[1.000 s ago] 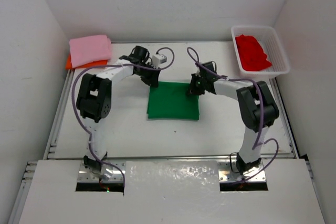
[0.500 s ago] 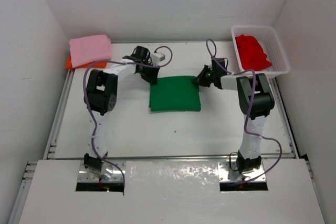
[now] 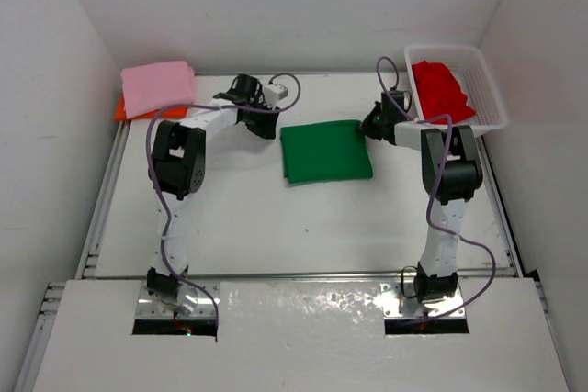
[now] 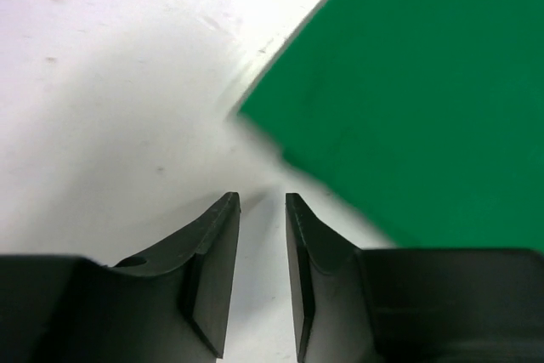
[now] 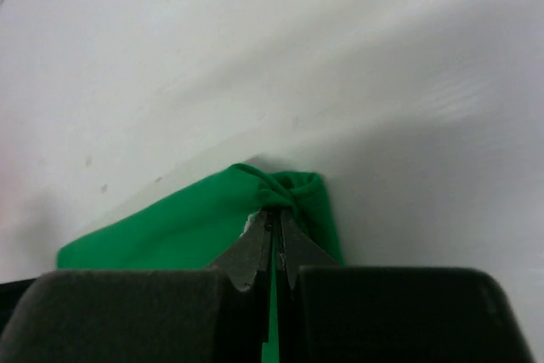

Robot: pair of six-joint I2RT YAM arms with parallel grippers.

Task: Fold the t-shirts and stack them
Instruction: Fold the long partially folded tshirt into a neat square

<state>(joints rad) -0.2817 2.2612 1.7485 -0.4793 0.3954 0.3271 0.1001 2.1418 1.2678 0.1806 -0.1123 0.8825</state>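
Tabletop (image 3: pixel 239 218) — red t-shirt (image 3: pixel 441 89) in basket (image 3: pixel 459 125)

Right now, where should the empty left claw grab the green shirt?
Probably its far-left corner, sliding in low from the left. The green shirt lies flat and folded, so only edges can be pinched; the right gripper pinches the far-right corner, and the open left gripper sits right by the far-left one.

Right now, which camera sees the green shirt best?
The top external view: it shows the whole folded green shirt lying flat on the table. The left wrist view catches only one corner beyond the left gripper. The right wrist view shows just a bunched corner pinched by the right gripper.
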